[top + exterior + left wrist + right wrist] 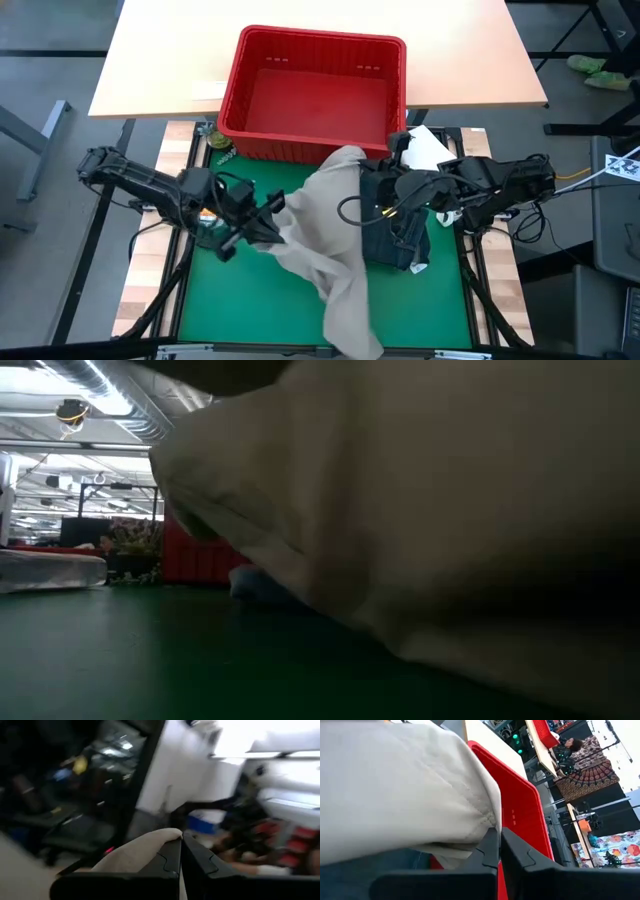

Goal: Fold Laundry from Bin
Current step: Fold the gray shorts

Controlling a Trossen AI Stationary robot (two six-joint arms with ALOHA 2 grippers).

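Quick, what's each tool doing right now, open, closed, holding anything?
Left tool: closed on an edge of the tan khaki trousers.
Right tool: closed on another part of the same trousers.

White flat packet [428,148] on green mat [250,290], possibly paper.

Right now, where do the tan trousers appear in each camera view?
High view: tan trousers at centre, held between both arms.
Low view: they fill the upper right.
Left wrist view: a fold at the fingers.
Right wrist view: upper left.
Shared landmark: red bin, except in the left wrist view.
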